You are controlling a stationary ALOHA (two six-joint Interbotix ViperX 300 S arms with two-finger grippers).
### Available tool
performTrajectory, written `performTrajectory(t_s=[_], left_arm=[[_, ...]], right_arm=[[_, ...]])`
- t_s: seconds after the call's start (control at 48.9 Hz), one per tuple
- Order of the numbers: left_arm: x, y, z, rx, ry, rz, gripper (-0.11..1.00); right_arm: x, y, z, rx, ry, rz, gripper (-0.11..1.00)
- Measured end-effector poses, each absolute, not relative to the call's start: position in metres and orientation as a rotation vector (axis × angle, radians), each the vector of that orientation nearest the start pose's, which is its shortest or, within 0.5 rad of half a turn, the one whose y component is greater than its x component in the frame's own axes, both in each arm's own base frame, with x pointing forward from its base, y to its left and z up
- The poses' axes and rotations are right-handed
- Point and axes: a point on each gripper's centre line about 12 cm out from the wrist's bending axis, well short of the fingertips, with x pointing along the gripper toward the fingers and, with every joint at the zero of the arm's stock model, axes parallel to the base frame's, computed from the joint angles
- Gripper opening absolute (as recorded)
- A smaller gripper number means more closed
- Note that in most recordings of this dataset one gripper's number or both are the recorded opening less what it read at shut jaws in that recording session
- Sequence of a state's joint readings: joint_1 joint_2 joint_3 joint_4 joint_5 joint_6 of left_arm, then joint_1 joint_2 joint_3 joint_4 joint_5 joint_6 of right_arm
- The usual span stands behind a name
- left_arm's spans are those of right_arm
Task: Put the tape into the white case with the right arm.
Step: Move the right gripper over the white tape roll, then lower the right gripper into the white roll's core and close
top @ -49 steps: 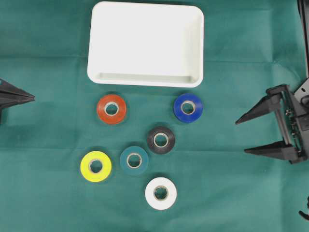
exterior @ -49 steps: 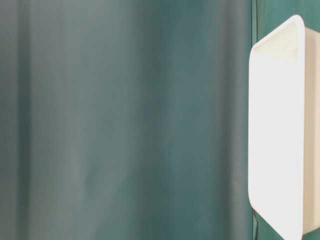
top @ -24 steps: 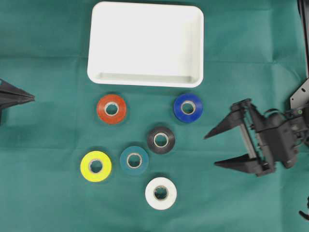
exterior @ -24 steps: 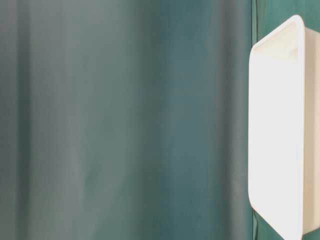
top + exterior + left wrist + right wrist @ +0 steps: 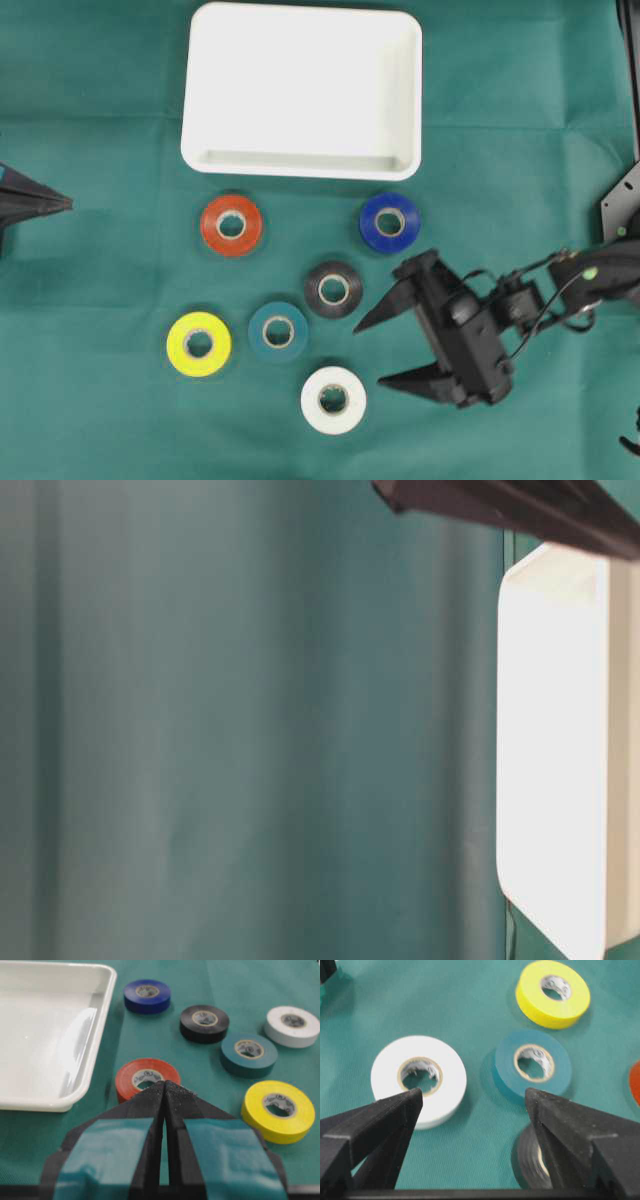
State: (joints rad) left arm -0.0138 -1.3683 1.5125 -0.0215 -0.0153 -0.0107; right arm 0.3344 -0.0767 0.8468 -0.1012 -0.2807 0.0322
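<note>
overhead exterior: green cloth point(image 5: 100, 300) under white case point(image 5: 300, 90).

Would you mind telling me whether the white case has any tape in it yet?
Empty. In the overhead view the white case shows only bare white floor, and all six tape rolls lie on the green cloth below it.
</note>
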Motion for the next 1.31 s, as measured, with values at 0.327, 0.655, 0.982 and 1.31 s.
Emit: performTrajectory(t_s=[0.327,0.655,0.982,1.31], left_arm=[[0.132,-0.002,0.184,-0.036,0.137,-0.011,0.01],[0.132,-0.002,0.183,-0.037,0.14,-0.011,0.01],[0.131,-0.002,0.181,-0.037,0.143,-0.011,0.01],[0.131,-0.002,0.18,-0.037,0.146,-0.011,0.01]], right_arm=[[0.36,0.135,0.164,-0.129,0.521,0.375,0.64],[0.372,0.14,0.148,-0.054,0.63,0.338,0.64],[0.375,0.147,0.132,-0.017,0.853,0.276,0.64],[0.379,0.148,0.135,-0.014,0.873,0.265,0.64]])
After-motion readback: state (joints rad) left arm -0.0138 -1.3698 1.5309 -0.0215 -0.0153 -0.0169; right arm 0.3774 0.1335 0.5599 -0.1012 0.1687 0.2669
